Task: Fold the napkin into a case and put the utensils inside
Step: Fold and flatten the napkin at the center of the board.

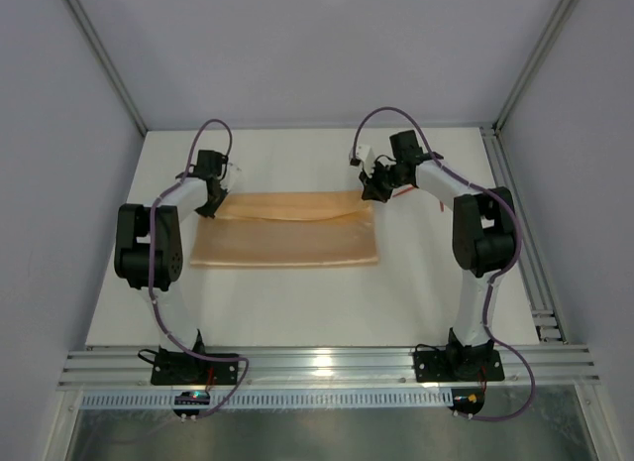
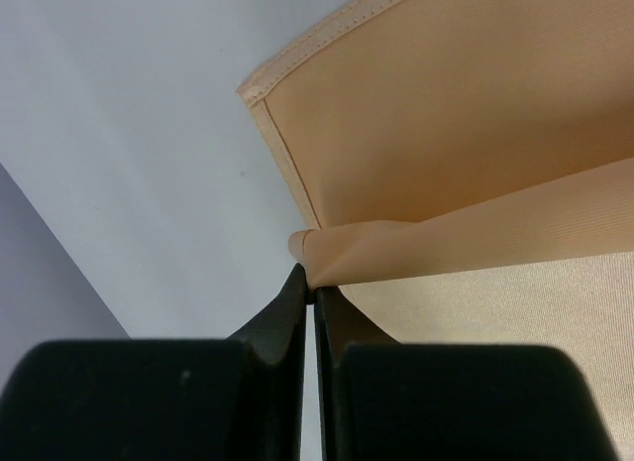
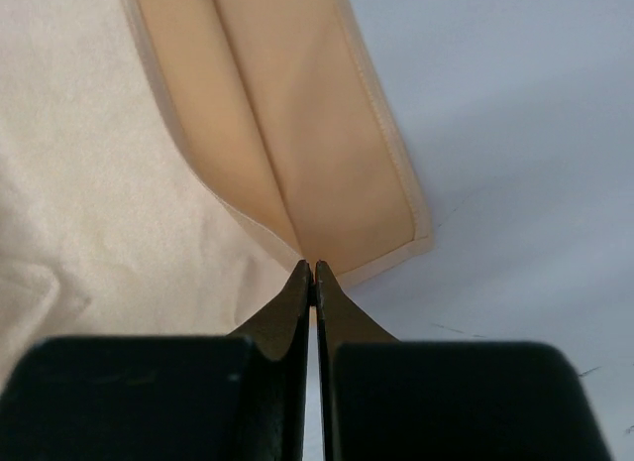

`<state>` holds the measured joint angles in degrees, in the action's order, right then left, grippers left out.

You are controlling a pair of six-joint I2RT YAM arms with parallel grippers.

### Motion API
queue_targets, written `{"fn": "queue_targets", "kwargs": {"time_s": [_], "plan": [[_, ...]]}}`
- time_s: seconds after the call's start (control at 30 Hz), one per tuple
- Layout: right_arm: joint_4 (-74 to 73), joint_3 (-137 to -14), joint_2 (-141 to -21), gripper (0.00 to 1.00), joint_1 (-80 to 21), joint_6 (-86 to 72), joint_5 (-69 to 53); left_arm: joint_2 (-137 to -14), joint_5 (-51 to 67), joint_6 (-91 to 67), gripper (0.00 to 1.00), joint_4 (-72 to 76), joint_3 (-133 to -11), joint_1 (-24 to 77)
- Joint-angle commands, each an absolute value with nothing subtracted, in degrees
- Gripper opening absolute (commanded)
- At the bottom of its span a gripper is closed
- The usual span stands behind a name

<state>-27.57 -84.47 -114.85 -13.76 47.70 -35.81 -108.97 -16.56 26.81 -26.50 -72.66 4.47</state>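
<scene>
The peach-orange napkin [image 1: 287,238] lies on the white table as a wide rectangle, with its near part folded over toward the back. My left gripper [image 1: 210,208] is at the napkin's far left corner. In the left wrist view the left gripper [image 2: 314,290] is shut, pinching the end of the napkin's [image 2: 475,104] folded part. My right gripper [image 1: 374,195] is at the far right corner. In the right wrist view the right gripper [image 3: 314,273] is shut on the napkin's [image 3: 79,183] folded part, where the layers meet. A sliver of an orange-red utensil [image 1: 401,192] shows beside the right wrist, mostly hidden.
The white table [image 1: 297,302] is walled by grey panels on the left, back and right. A metal rail [image 1: 535,273] runs along its right side. Both arm bases stand at the near edge.
</scene>
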Motion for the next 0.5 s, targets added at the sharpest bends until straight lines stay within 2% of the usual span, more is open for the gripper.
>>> {"fn": "queue_targets", "kwargs": {"time_s": [0.0,0.13,0.23,0.47], "plan": [[-26.54,-89.03,-116.36,0.03,-13.45,40.52,-36.65,-107.84,-18.46,26.63,0.02,-25.93,-75.58,4.13],[-26.89,-90.52,-118.82,0.03,-13.10,37.71,-34.81,-109.60,-18.72,26.46,0.04,-25.84,-76.29,4.13],[-27.86,-92.45,-120.23,0.03,-12.83,35.51,-33.40,-110.65,-19.25,26.19,0.17,-25.66,-76.81,4.13],[-29.27,-96.85,-123.75,0.03,-12.30,31.73,-30.41,-111.97,-20.31,25.14,0.28,-22.68,-77.69,4.13]]}}
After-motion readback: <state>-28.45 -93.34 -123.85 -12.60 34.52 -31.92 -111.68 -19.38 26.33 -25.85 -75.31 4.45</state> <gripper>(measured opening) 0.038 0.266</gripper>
